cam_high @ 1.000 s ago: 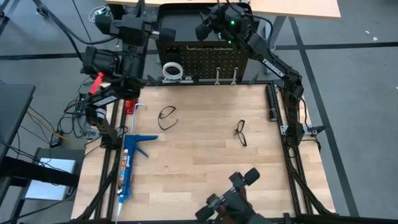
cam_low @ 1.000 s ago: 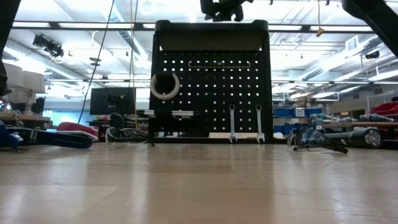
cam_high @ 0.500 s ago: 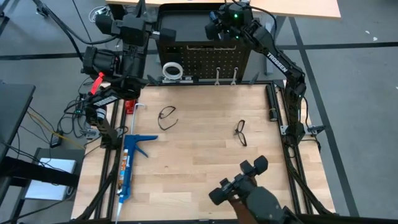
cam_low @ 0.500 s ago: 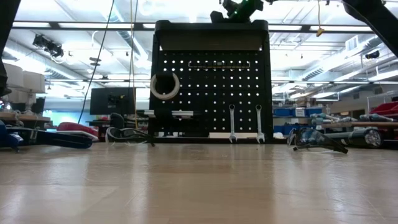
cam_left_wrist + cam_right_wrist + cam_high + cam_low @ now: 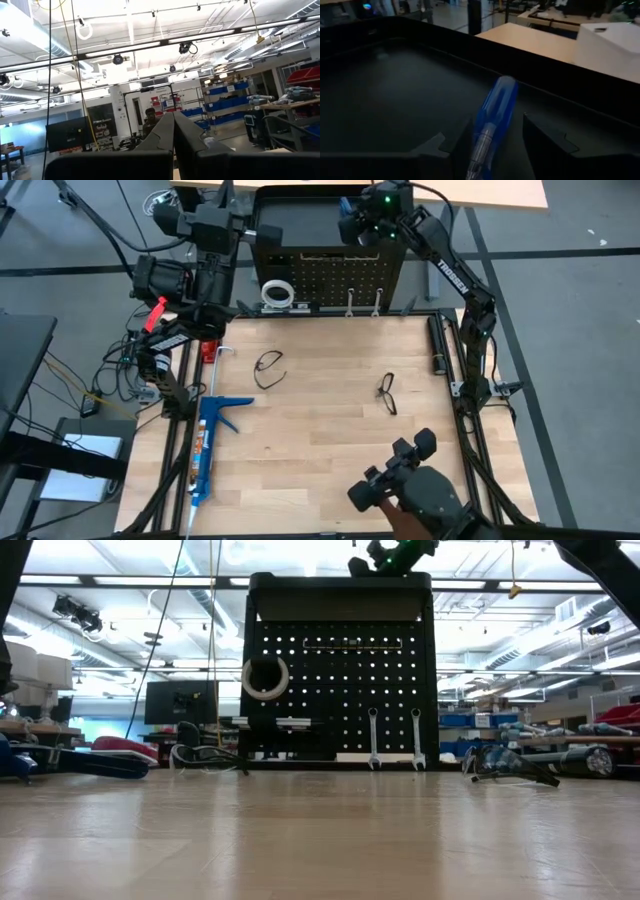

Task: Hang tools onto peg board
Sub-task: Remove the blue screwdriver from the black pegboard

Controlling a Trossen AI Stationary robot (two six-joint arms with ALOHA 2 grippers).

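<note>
Fingers of the right gripper (image 5: 492,142) are closing around the blue-handled screwdriver (image 5: 492,112), not yet gripping it, above the peg board (image 5: 330,275) top tray. Light, rigid, slick plastic handle; hold near the handle's neck seems surest. Left gripper (image 5: 174,137) waits pinched shut, raised beside the board's left end

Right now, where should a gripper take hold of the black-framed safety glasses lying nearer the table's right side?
Probably take the black-framed safety glasses at the middle of the frame, coming straight down from above: they lie low on the pale wooden tabletop, narrow and long, with bare wood on both sides.
</note>
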